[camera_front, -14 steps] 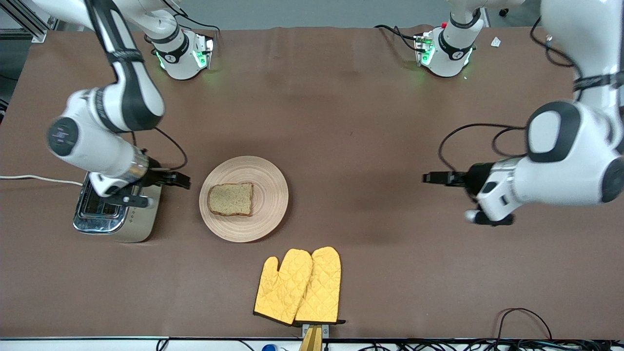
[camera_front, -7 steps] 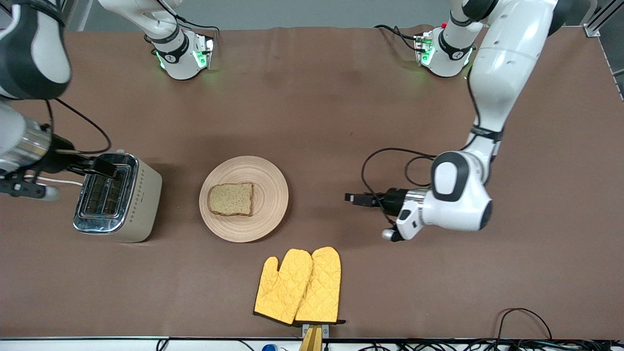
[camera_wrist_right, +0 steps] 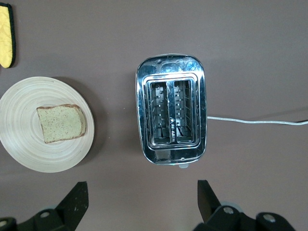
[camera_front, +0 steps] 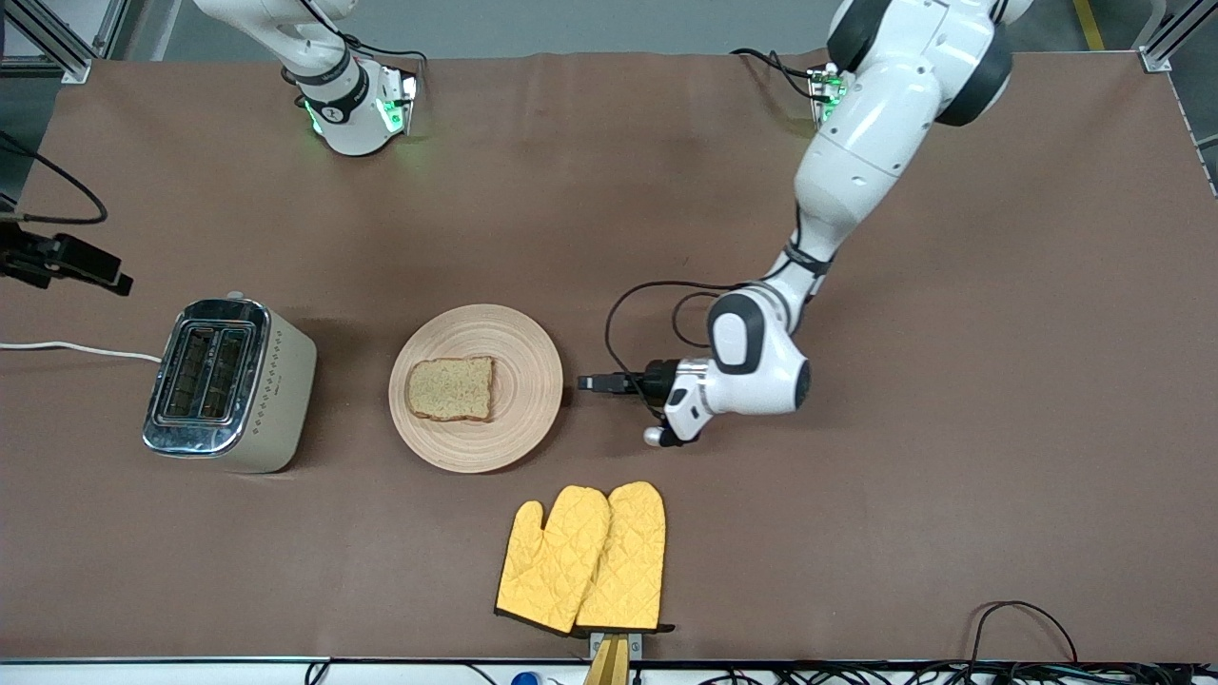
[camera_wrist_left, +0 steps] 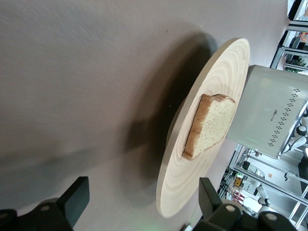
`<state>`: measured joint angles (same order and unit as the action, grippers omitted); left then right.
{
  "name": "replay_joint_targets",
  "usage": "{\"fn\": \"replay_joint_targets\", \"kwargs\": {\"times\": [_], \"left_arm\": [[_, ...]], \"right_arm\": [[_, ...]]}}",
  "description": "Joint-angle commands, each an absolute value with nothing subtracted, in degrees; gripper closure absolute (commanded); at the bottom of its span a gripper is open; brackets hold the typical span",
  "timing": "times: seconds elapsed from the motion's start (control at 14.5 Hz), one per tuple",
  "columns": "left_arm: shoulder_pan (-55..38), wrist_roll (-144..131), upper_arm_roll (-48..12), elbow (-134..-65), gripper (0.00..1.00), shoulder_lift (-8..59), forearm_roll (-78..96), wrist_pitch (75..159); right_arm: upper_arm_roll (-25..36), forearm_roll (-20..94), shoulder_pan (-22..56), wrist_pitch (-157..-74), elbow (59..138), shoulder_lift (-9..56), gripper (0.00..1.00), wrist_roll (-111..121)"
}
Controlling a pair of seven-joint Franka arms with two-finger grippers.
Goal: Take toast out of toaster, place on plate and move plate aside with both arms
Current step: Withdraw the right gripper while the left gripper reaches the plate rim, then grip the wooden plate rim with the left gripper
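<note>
toast (camera_front: 450, 388): one squarish slice of brown speckled bread with a darker crust, lying flat on the plate, off centre toward the toaster (camera_front: 228, 383); much smaller than the plate.
plate (camera_front: 519, 352): round, light beige wood with ring grain, flat on the table, just beside the toaster toward the left arm's end, not touching it.
left gripper (camera_front: 592, 382): low by the plate's rim on the side away from the toaster, fingers spread, a small gap from the rim.
right gripper (camera_front: 86, 264): up over the table's edge near the toaster, fingers spread, holding nothing.
</note>
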<state>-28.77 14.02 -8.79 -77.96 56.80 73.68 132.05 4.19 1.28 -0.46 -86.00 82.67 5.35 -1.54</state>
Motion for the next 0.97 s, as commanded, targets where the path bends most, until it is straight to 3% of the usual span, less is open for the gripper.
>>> {"fn": "replay_joint_targets", "kwargs": {"times": [0.0, 0.34, 0.48, 0.55, 0.69, 0.9], "left_arm": [[-30.9, 14.4, -8.7, -71.4, 0.0, 61.3, 76.4, 134.4], [-35.0, 14.1, -8.8, -70.3, 0.0, 62.1, 81.1, 138.2], [-36.3, 14.3, -8.7, -70.0, 0.06, 62.2, 82.0, 140.4], [-36.4, 14.9, -8.5, -70.0, 0.17, 62.2, 82.0, 140.5], [-36.4, 20.6, -8.3, -70.0, 0.51, 62.3, 82.0, 140.5], [-36.2, 24.7, -8.3, -70.1, 0.91, 62.9, 82.0, 140.5]], "right_arm": [[3.3, 0.3, -1.1, -85.1, 83.0, 4.7, 0.0, -0.6], [3.1, 0.0, -0.5, -84.5, 84.0, 4.0, 0.0, -0.3], [2.9, -3.1, -0.4, -83.8, 84.0, 3.8, 0.0, -0.1], [2.9, -3.2, -0.5, -83.7, 84.0, 3.8, 0.0, 0.0], [2.9, -3.3, -0.4, -83.7, 84.0, 3.8, 0.0, 0.0], [2.9, -3.3, -0.4, -83.6, 83.9, 3.9, 0.0, -0.1]]}}
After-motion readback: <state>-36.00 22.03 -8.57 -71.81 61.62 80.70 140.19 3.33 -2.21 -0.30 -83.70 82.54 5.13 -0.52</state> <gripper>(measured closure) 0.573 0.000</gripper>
